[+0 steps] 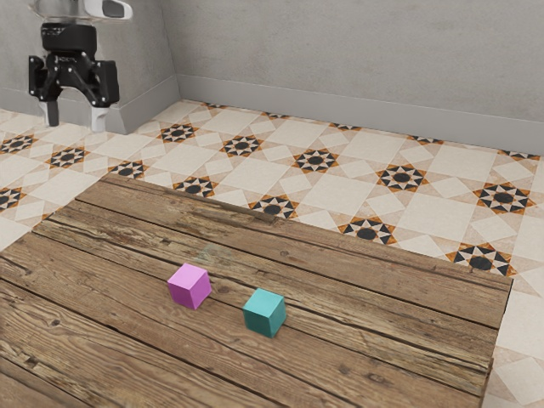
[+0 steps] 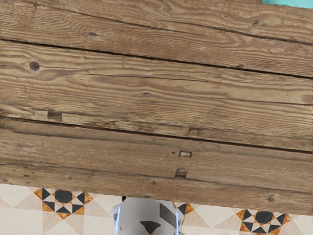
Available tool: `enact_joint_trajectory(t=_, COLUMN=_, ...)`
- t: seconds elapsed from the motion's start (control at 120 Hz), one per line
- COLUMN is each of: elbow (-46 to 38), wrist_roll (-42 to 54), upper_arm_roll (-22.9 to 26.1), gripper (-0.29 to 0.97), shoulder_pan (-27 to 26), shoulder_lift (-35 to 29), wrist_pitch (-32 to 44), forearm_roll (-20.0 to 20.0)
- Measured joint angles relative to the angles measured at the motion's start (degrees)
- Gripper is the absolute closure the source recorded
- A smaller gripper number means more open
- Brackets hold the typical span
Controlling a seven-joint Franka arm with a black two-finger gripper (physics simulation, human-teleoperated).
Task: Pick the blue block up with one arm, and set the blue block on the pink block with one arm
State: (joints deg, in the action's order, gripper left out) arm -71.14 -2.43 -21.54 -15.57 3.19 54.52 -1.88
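The room has a plain grey wall [image 1: 340, 42] and a floor [image 1: 340, 170] of pale tiles with orange and black stars. In front of them stands the wide surface [image 1: 357, 280] of old brown wooden planks, which carries both things of the task.

High over the far corner of the planks, at the exterior view's left, hangs the black two-finger pincer [image 1: 76, 119] of the arm. Its fingers are spread apart and nothing is between them. It is well apart from both cubes.

Near the middle of the planks lies the pink block [image 1: 189, 286], a small bright pink cube. Close beside it, toward the exterior view's right and not touching it, lies the blue block [image 1: 264, 312], a small cube of blue-green colour. Both sit flat on the wood.

To my judgement the task is at its very first step, the approach, and the picking is not yet begun. The next move calls for carrying the pincer across and down over the blue block. The spread fingers should come to two opposite faces of it, with care not to push the pink neighbour.
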Motion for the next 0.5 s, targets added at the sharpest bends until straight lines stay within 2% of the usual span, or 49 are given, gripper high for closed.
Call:
enact_joint_trajectory(t=0.092, elbow=-0.6, wrist_roll=-0.7, upper_arm_roll=-0.2, gripper=0.02, shoulder_pan=1.9, shoulder_lift=0.0, wrist_pitch=8.7, forearm_roll=-0.2)
enact_joint_trajectory(t=0.2, elbow=-0.6, wrist_roll=-1.4, upper_arm_roll=-0.3, gripper=0.02, shoulder_pan=2.0, shoulder_lift=0.0, wrist_pitch=15.0, forearm_roll=-0.3)
enact_joint_trajectory(t=0.325, elbow=7.6, wrist_roll=-2.1, upper_arm_roll=1.5, gripper=0.02, shoulder_pan=1.6, shoulder_lift=-1.5, wrist_pitch=17.9, forearm_roll=-0.5)
enact_joint_trajectory(t=0.408, elbow=8.8, wrist_roll=-2.8, upper_arm_roll=5.3, gripper=0.02, shoulder_pan=3.4, shoulder_lift=1.4, wrist_pitch=20.0, forearm_roll=-0.6)
enact_joint_trajectory(t=0.5, elbow=8.7, wrist_roll=-3.4, upper_arm_roll=7.3, gripper=0.02, shoulder_pan=-0.5, shoulder_lift=5.9, wrist_pitch=22.3, forearm_roll=-0.7)
